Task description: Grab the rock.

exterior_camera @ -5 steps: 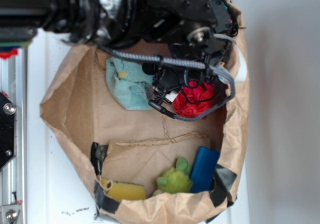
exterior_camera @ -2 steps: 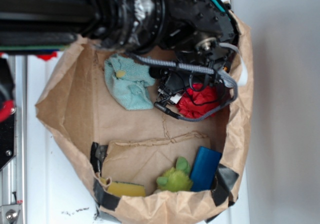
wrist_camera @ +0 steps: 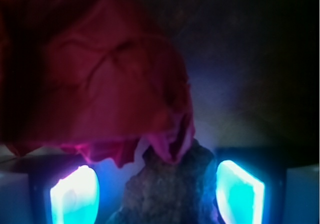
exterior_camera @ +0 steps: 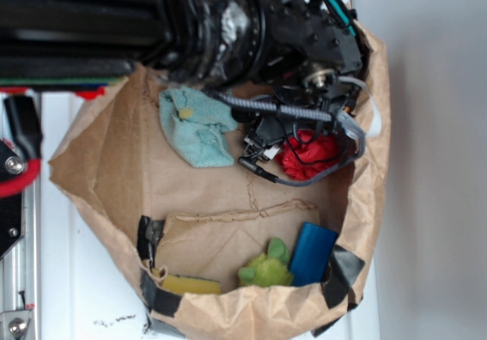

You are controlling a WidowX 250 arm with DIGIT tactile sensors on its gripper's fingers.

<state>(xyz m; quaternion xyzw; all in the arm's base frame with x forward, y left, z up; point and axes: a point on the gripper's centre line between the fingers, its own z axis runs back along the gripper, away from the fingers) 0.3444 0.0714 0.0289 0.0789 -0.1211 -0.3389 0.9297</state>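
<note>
White counter (exterior_camera: 91, 279) holds a brown paper bag (exterior_camera: 365, 203); inside, gripper (wrist_camera: 157, 191) is open, 2 glowing pads flanking the rough grey-brown rock (wrist_camera: 167, 189), and the overlapping ruffled red wad (wrist_camera: 95, 78) could get pinched too.

The black arm (exterior_camera: 152, 28) reaches in from the left over the top rim of the paper bag (exterior_camera: 99, 165), wrist bent down into its upper right corner. The gripper (wrist_camera: 157, 194) hangs there with its two glowing fingers (wrist_camera: 75, 196) spread apart, the rock (wrist_camera: 167, 189) standing between them.
</note>
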